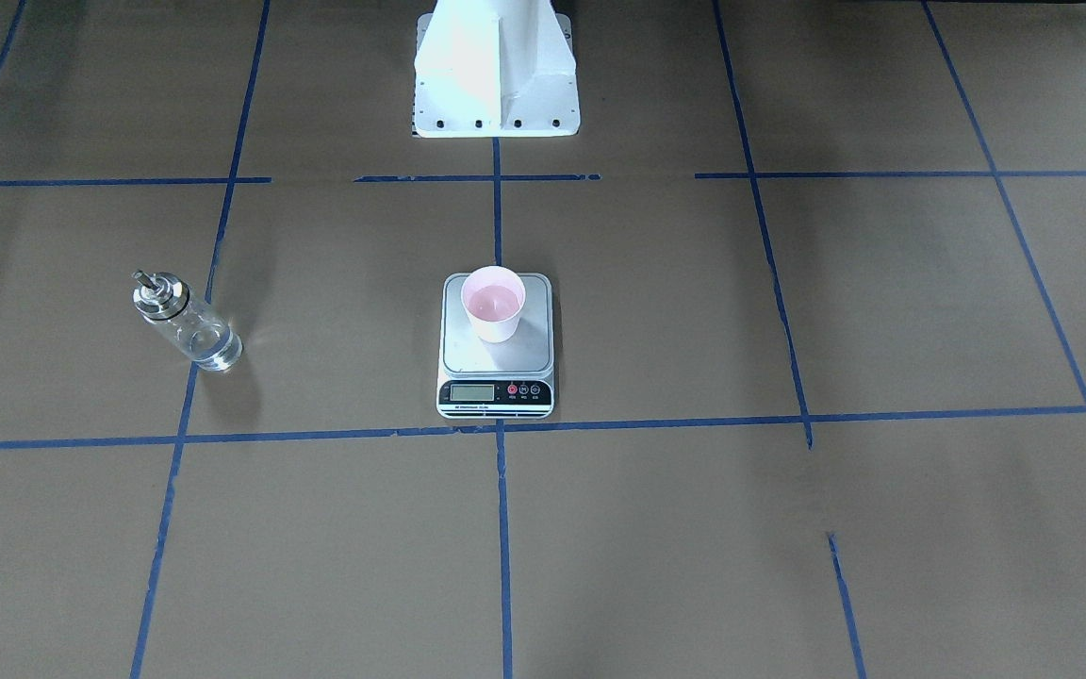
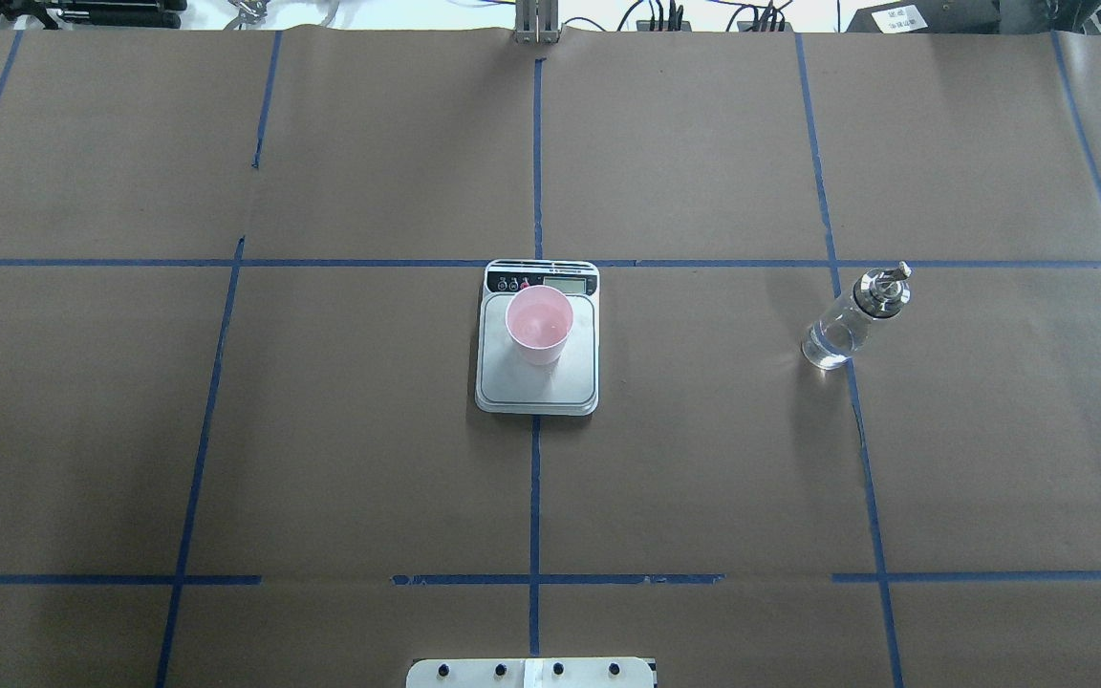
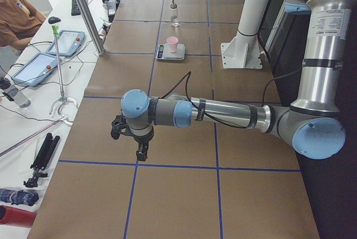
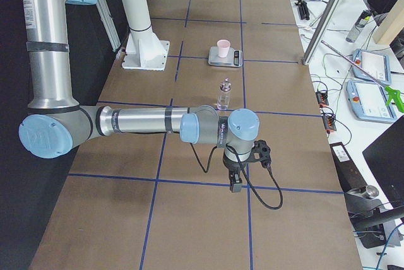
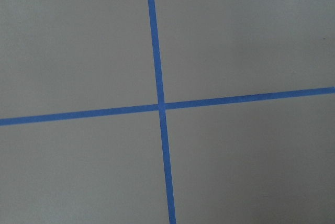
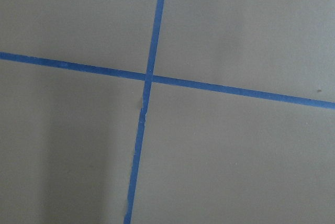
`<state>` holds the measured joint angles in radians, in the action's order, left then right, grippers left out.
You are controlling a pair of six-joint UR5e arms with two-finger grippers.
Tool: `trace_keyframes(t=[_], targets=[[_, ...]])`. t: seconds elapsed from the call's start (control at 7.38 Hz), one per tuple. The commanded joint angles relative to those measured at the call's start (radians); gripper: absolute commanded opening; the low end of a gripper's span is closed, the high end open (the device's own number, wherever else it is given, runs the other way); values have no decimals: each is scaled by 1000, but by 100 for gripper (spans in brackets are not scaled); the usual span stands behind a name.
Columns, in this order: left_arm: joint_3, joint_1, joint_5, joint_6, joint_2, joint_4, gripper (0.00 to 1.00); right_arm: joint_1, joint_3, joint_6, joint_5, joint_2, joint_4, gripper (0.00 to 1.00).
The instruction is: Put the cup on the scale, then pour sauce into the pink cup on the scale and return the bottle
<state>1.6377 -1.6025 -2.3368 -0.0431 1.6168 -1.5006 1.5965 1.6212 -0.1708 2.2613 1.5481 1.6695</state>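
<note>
Both left hand point(image 3: 141, 153) and right hand point(image 4: 235, 185): cannot tell open or closed; pale pink paper cup point(image 2: 538, 325) stands on flat silver-grey scale point(image 2: 550, 387), clear glass bottle point(image 2: 842, 330) upright, well apart.

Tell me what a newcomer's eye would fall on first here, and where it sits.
The pink cup stands on the scale at the centre of the brown table, the one bright spot. The bottle stands upright alone to the robot's right, beside a blue tape line. In the side views the left arm and the right arm stretch low over the table's ends, far from them.
</note>
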Motion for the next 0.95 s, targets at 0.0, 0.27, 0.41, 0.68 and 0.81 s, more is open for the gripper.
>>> trace_keyframes(t=[0.0,0.27,0.41,0.68,0.81], targets=[[-3,-28,129,-9,-50,-9,100,-4,5,1,6,3,-2,100],[13,-25,117,3,-77,-9,100,-7,-1,4,7,12,-10,100],[8,-24,27,3,-80,-9,100,-7,3,4,9,18,-10,100],[17,-24,-32,2,-84,-7,100,-7,5,4,9,20,-13,100],[14,-22,-23,-3,-81,-9,100,-7,6,2,14,20,-13,100]])
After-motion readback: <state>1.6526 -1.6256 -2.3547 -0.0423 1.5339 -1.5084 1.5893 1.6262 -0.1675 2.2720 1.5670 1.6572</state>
